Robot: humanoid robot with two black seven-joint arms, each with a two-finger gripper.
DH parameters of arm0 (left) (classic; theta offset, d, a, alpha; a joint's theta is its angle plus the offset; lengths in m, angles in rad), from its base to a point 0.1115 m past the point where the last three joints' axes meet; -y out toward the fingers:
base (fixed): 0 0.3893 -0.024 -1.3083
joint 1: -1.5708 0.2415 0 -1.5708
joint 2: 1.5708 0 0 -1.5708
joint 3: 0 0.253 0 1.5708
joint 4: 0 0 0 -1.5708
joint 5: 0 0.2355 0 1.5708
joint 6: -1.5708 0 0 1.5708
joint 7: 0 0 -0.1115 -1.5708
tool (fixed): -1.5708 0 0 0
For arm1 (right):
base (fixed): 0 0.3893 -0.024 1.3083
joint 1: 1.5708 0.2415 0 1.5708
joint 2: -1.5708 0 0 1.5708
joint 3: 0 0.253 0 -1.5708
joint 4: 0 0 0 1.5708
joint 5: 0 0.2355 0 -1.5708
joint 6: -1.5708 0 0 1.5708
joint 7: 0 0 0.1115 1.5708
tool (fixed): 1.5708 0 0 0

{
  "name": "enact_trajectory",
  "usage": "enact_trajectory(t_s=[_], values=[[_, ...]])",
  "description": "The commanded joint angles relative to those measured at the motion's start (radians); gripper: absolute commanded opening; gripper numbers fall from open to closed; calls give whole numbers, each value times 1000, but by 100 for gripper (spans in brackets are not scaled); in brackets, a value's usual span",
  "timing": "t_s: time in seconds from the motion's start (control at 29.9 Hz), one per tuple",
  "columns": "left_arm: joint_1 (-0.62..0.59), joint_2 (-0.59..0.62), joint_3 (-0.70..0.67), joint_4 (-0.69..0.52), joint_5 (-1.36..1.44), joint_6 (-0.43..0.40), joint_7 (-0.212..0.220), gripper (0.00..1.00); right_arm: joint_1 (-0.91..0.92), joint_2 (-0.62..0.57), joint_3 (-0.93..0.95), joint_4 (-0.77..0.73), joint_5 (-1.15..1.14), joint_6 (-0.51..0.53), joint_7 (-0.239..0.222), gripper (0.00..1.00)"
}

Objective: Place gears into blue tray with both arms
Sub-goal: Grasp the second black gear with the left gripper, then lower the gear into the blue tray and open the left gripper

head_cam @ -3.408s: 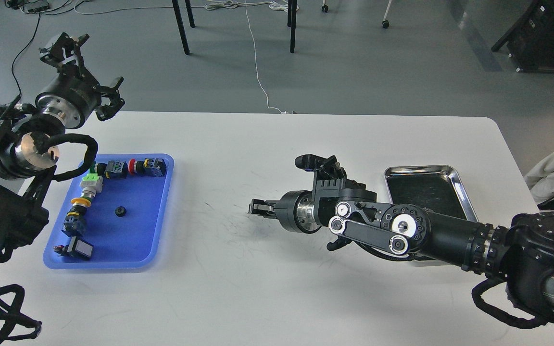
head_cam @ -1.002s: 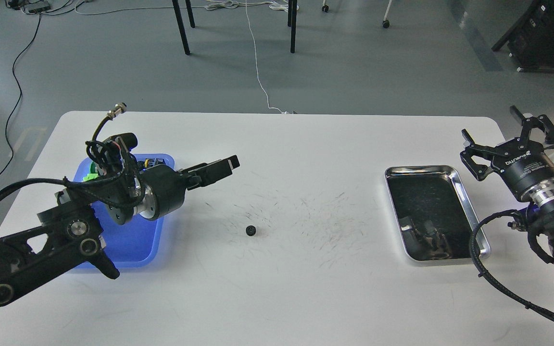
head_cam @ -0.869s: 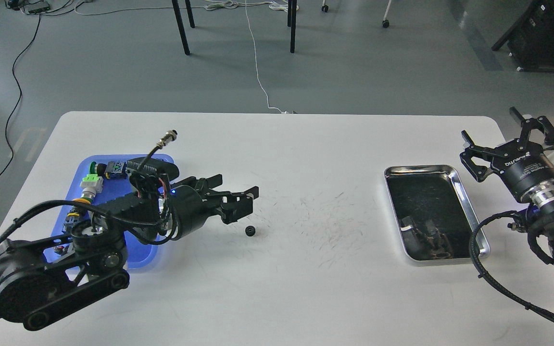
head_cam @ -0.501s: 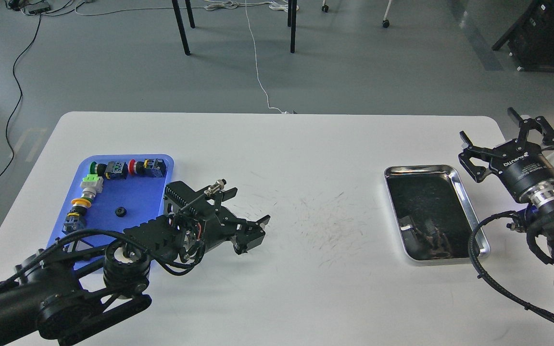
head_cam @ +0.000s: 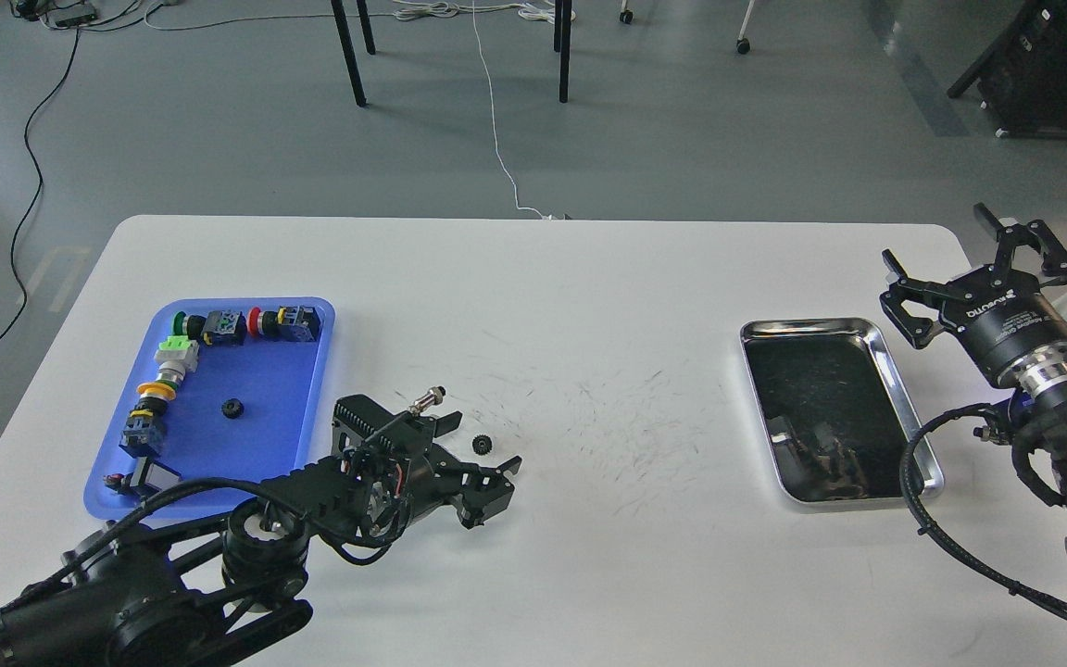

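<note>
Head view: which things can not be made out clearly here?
- Left pincer: dark and seen side-on; whether it touches the gear on the table is unclear.
- Gear in the blue tray, at: too small to show teeth.
- Steel tray: only reflections show inside.
- Right pincer: open, holding nothing; its arm is cut by the right edge.

Looking like a robotics lab or test workshop: grey sealed floor [head_cam: 682, 139] running bare behind a white work table [head_cam: 589, 306] scuffed with dark marks. Loose cables [head_cam: 496, 139] trailing across the floor past black furniture legs [head_cam: 348, 51] and castor wheels [head_cam: 742, 44]. Sitting on the table, a shiny steel tray [head_cam: 913, 435] and a blue tray [head_cam: 311, 389] carrying colourful push-button switches [head_cam: 246, 324].
</note>
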Motion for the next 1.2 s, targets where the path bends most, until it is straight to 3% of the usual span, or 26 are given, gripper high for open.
enact_trajectory(t_s=[0.0,0.17,0.23,0.37,0.43,0.63,0.9,1.07,1.17], values=[[0,-7,-2,7,0,0,3,70,0,0,2,0,1,0,0,96],[0,-7,0,8,0,-2,3,40,0,0,2,0,0,2,0,96],[0,-7,0,8,0,-5,2,37,0,0,2,0,1,2,0,96],[13,-9,0,8,0,-6,0,14,0,-1,2,0,0,3,0,96],[17,-9,-3,8,0,-6,3,7,3,-1,2,0,1,3,0,96],[8,49,-32,-16,0,4,8,1,3,-6,2,1,1,3,0,96],[-27,370,-152,-205,0,20,12,1,9,-18,1,4,0,0,-1,96],[6,548,-146,-222,-150,167,23,1,8,-18,-2,9,1,-4,-1,96],[100,583,-158,-219,-236,228,28,2,8,-18,-4,9,0,-4,-1,96]])
